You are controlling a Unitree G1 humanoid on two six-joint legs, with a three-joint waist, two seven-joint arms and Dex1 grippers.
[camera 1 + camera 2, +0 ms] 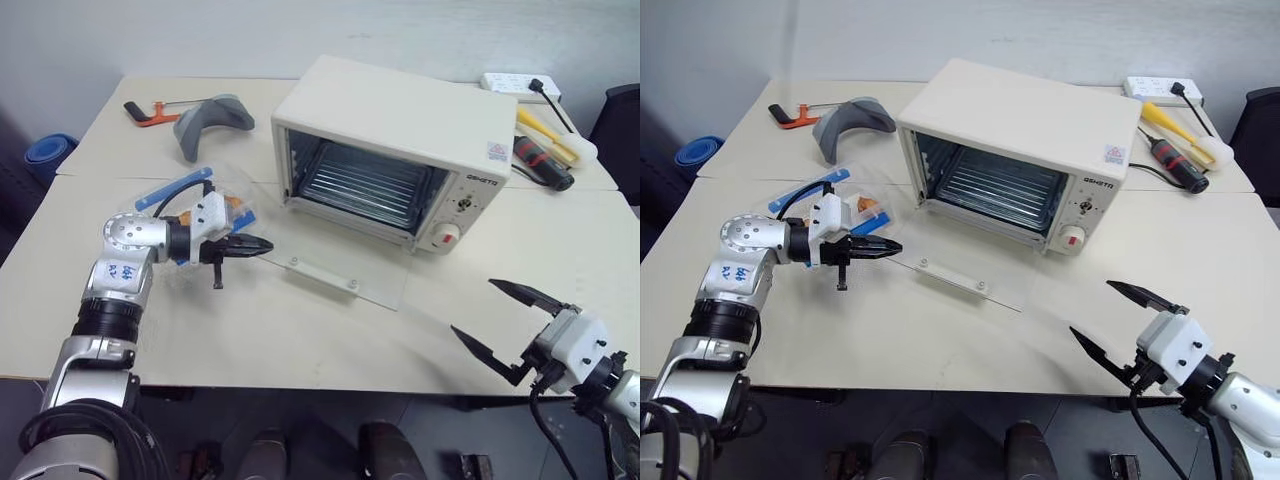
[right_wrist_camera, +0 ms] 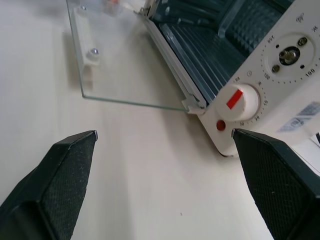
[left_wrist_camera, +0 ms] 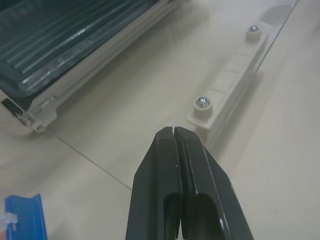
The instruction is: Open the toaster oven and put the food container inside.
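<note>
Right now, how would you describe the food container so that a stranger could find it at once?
Start at the cream-white toaster oven, whose glass door lies open flat on the table. On the robot's left of that door, behind the left gripper, sits the food container. It is a clear plastic box with blue clips and orange food inside, unlike the grey curved object farther back.

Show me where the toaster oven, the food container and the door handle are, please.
toaster oven [image 1: 400, 110], left eye view, on its cream top panel.
food container [image 1: 872, 212], right eye view, on its clear lid beside the left arm.
door handle [image 3: 231, 82], left wrist view, on the cream bar between its two screws.
</note>
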